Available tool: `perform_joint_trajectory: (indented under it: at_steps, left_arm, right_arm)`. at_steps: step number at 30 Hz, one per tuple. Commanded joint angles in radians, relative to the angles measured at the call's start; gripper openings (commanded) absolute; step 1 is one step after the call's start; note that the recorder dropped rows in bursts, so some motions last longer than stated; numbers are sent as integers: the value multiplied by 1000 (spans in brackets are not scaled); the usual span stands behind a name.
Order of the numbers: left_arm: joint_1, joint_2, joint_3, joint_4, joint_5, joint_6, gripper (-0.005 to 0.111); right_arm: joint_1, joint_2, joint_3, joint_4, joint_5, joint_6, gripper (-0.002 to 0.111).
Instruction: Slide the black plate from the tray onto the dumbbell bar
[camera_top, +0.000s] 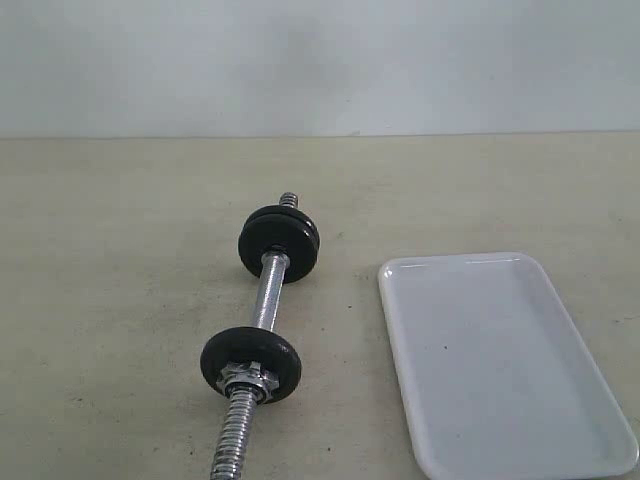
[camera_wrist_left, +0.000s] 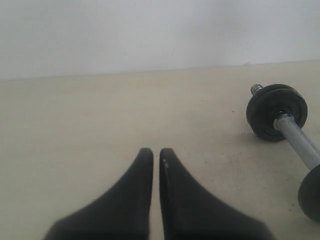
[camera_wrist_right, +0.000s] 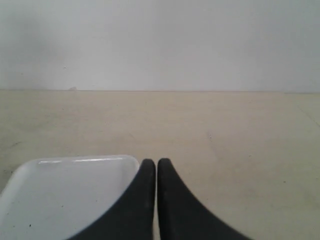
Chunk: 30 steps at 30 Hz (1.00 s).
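Note:
The chrome dumbbell bar (camera_top: 266, 295) lies on the table left of the white tray (camera_top: 500, 350). Nothing lies in the tray. Two black plates (camera_top: 279, 243) sit side by side on the bar's far end. A single black plate (camera_top: 250, 365) sits near the front end, with a chrome nut (camera_top: 248, 378) against it. No gripper shows in the exterior view. In the left wrist view my left gripper (camera_wrist_left: 156, 150) is shut and empty over bare table, with the bar (camera_wrist_left: 300, 142) off to one side. My right gripper (camera_wrist_right: 152, 161) is shut and empty at a corner of the tray (camera_wrist_right: 65, 195).
The beige table (camera_top: 120, 250) runs back to a plain pale wall (camera_top: 320, 60). The bar's threaded front end (camera_top: 232, 440) reaches the lower edge of the exterior view.

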<state>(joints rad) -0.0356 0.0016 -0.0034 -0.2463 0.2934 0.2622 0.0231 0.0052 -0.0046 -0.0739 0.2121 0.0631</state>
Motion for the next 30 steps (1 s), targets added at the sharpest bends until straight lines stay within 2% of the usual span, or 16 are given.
perform_joint_trajectory:
  at_steps: [1, 3, 16, 24, 26, 30]
  left_arm:
    - [3, -2, 3, 0, 3, 0, 4]
    - [3, -2, 3, 0, 0, 0, 4]
    - [3, -2, 3, 0, -2, 0, 4]
    - [4, -2, 3, 8, -2, 0, 4]
    - [4, -2, 3, 112, -2, 0, 4]
    - [4, -2, 3, 471, -2, 0, 4]
  right_arm:
    - [-3, -5, 5, -28, 64, 27, 0]
    - [-3, -5, 5, -28, 118, 22, 0]
    - [-5, -5, 5, 36, 110, -100, 0]
    - [-3, -5, 5, 44, 110, -78, 0]
    - [-3, -5, 5, 44, 110, -78, 0]
    - [-3, -5, 5, 44, 110, -76, 0]
